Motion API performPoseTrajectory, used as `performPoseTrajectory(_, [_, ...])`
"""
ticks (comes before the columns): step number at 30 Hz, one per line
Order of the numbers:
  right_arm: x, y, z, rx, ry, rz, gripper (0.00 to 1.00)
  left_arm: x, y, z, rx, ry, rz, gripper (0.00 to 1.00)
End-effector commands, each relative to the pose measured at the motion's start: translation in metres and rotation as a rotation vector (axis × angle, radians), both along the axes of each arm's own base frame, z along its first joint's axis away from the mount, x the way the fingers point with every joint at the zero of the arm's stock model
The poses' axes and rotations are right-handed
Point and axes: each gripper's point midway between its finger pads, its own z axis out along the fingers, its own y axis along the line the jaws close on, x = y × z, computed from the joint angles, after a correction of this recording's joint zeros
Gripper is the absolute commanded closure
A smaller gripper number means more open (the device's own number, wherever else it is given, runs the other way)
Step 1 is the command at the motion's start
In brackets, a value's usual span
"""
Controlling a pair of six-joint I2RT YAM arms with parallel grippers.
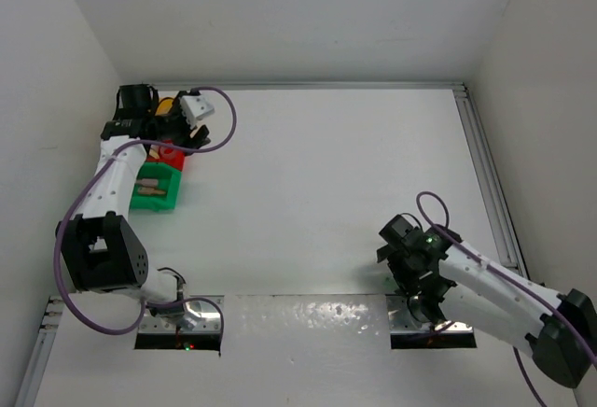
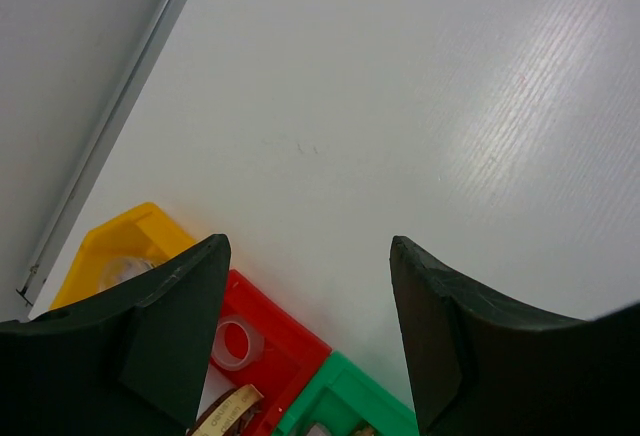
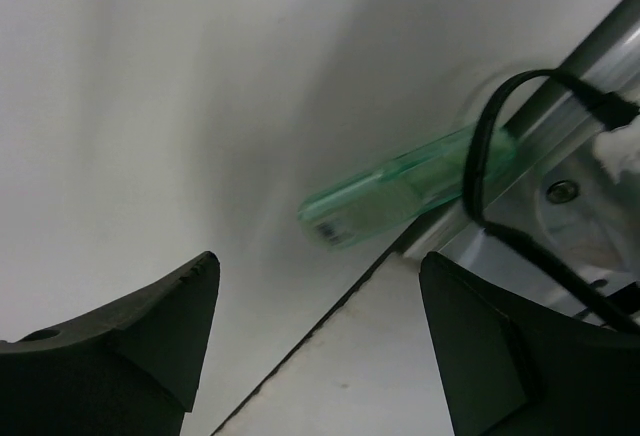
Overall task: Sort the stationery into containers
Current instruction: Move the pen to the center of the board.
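Observation:
Three joined bins stand at the far left: yellow (image 1: 165,105), red (image 1: 173,157) and green (image 1: 154,190). The left wrist view shows the yellow bin (image 2: 112,244) with a clear item inside. The red bin (image 2: 285,341) holds a clear tape ring (image 2: 236,342) and a beige tape ring (image 2: 226,412). Only a corner of the green bin (image 2: 352,386) shows. My left gripper (image 1: 179,132) hovers over the bins, open and empty (image 2: 310,246). My right gripper (image 1: 422,297) hangs open and empty (image 3: 318,261) by its base.
A green translucent oblong shape (image 3: 400,196) lies against the metal rail (image 3: 590,66) in the right wrist view; I cannot tell what it is. A black cable (image 3: 478,181) loops across it. White walls enclose the table. Small beige pieces lie in the green bin.

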Motion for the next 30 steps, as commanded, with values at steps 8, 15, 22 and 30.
performPoseTrajectory(8, [-0.009,-0.046,-0.026,-0.201,0.002,-0.319,0.26,0.005,-0.004,0.019,-0.018,-0.047,0.017,0.37])
performPoseTrajectory(15, [-0.001,-0.054,-0.050,-0.181,-0.088,-0.334,0.39,0.005,0.000,0.022,-0.016,-0.043,0.042,0.37])
performPoseTrajectory(22, [0.020,-0.049,-0.046,-0.220,-0.121,-0.248,0.54,0.007,0.003,0.028,-0.028,-0.049,0.061,0.37])
performPoseTrajectory(30, [0.051,-0.049,-0.037,-0.291,-0.141,-0.072,0.70,0.005,0.011,0.037,-0.022,-0.065,0.084,0.37])
